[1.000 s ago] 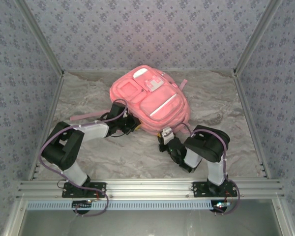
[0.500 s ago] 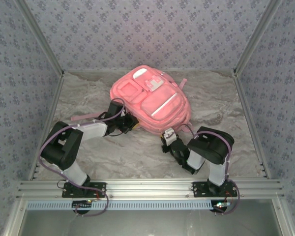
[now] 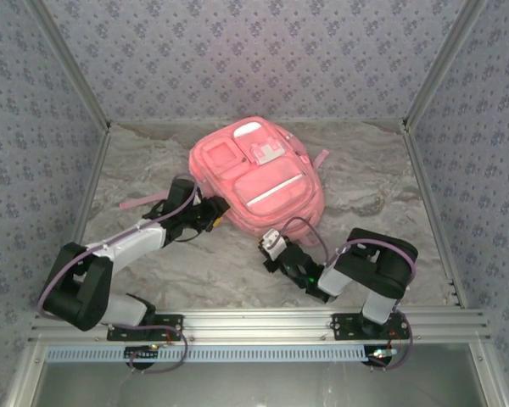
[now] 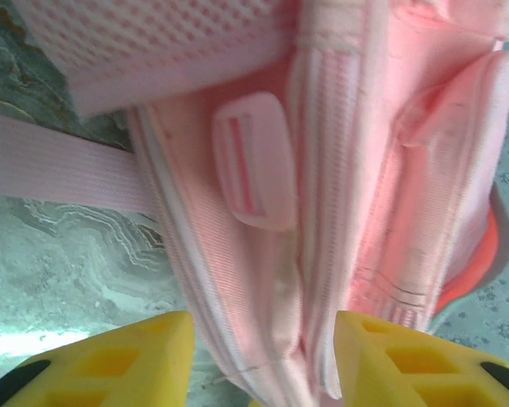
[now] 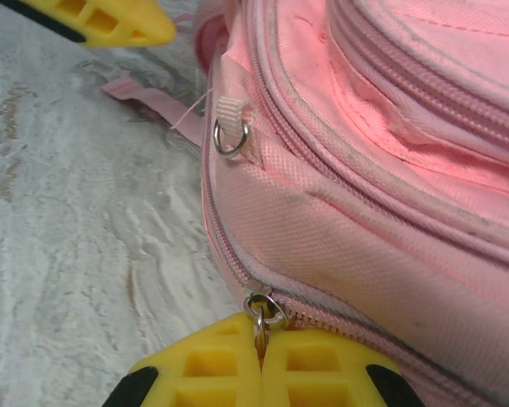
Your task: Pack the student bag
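At the far left of the marbled counter (image 3: 110,182) we see a loose pink strap (image 3: 140,202) lying flat and running toward the student bag (image 3: 259,174). The bag lies front-up at mid-counter toward the back, its pockets and white patches facing the overhead camera. We see patterned walls (image 3: 254,59) closing in the counter on three sides.

The left end effector (image 4: 261,339) is at the bag's near-left edge. Its yellow fingers (image 4: 127,360) are partly open, and a ridge of the bag's pink piped seam runs down between them; we cannot tell whether either finger presses the fabric. Above them in the wrist view a pale plastic buckle (image 4: 254,170) lies on the bag's side, with mesh padding (image 4: 153,42) beyond it. The left arm (image 3: 136,242) stretches low and long from its base, its forearm angled right and away.

Further right, the right end effector (image 5: 261,360) sits at the bag's near corner, its fingers pressed fully together on the metal zipper pull (image 5: 263,312) at the end of a zip track. A small metal ring (image 5: 231,136) on a fabric loop sits higher on that corner, and one yellow finger of the left end effector shows beyond it. The right arm (image 3: 373,259) is folded tight, elbow raised above its base, forearm reaching left along the counter. A second strap (image 3: 321,158) pokes out at the bag's far right.
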Available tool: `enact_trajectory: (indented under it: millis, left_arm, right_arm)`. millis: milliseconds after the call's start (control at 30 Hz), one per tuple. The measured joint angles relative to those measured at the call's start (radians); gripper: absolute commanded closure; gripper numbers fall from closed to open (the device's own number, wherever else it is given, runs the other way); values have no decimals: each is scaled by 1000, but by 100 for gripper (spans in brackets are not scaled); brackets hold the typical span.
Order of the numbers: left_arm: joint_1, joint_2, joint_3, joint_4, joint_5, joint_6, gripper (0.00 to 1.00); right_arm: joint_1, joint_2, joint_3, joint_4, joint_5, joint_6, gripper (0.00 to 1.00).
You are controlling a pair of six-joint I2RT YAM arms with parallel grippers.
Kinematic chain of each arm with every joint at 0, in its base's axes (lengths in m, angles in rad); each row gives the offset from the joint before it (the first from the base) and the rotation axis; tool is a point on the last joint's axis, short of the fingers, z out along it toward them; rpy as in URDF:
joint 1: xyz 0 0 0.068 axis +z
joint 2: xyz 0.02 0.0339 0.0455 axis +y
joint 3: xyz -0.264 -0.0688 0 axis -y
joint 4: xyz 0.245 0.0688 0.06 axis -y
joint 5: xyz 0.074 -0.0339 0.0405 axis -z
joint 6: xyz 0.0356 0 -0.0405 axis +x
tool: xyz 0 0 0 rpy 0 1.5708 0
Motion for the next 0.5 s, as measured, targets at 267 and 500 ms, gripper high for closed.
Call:
enact_trajectory:
  millis: [267, 500]
  left_arm:
    - [-41, 21, 1, -4, 27, -42, 51]
    - [-47, 89, 5, 5, 42, -64, 66]
  right_arm:
    - [33, 37, 91, -58, -7, -3, 100]
    - [41, 60, 107, -59, -6, -3, 100]
